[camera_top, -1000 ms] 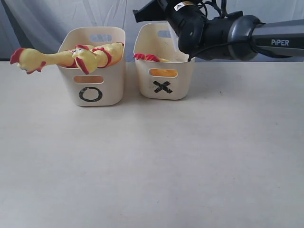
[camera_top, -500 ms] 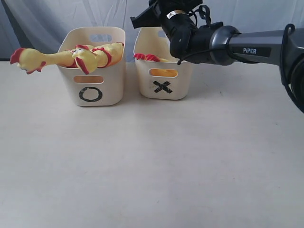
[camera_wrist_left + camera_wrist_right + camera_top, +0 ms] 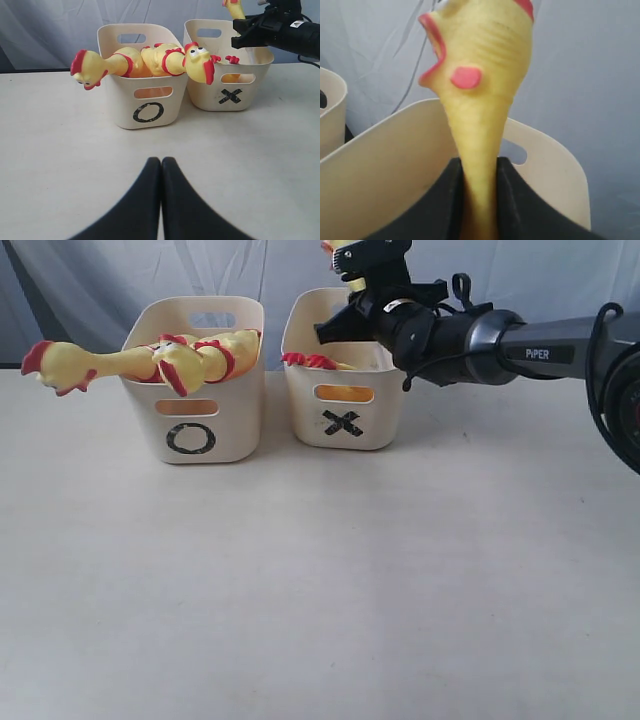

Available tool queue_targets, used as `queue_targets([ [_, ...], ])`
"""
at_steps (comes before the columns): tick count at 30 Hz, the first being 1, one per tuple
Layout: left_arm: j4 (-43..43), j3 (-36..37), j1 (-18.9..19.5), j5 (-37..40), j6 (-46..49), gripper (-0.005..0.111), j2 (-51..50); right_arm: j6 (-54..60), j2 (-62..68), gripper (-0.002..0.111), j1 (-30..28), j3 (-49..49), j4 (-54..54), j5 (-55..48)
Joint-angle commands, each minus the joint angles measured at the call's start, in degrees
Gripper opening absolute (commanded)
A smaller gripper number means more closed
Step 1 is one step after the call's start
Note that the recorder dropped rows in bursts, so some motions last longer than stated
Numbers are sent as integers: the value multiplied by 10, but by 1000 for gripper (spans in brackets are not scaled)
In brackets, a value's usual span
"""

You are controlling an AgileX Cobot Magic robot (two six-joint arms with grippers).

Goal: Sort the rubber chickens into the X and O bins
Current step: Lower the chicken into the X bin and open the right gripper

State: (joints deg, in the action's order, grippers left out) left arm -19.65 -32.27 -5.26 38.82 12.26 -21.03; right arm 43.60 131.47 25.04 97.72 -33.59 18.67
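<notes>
The O bin [image 3: 236, 400] holds two long rubber chickens: one head [image 3: 58, 362] hangs far out over its side, the other head [image 3: 178, 364] droops over the front rim. In the X bin [image 3: 385, 410], red feet [image 3: 308, 360] poke over the rim and yellow shows through the slot. My right gripper [image 3: 479, 167] is shut on the neck of another rubber chicken [image 3: 480, 50], held head-up above the X bin; its head [image 3: 340, 248] touches the frame's top. My left gripper [image 3: 161, 161] hovers shut and empty over the table in front of the bins.
The two bins stand side by side at the back of a pale table [image 3: 320, 570], with a grey curtain [image 3: 90, 280] behind them. My right arm [image 3: 470, 335] stretches in from the right above the X bin.
My right wrist has turned and shifted right over the X bin. The gripper pointed left before; it is still nearly level, and the held chicken's head has come into view.
</notes>
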Motion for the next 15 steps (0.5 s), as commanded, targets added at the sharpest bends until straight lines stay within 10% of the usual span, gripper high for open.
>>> queue_targets([
  [1,-4,3,0,-2,2,0,4,1,4,25,-4,3,-4,-6],
  [4,-4,3,0,-2,2,0,4,1,4,46,-4,3,-4,-2],
  [15,-4,3,0,-2,2,0,4,1,-30,44,-4,3,-10,-12],
])
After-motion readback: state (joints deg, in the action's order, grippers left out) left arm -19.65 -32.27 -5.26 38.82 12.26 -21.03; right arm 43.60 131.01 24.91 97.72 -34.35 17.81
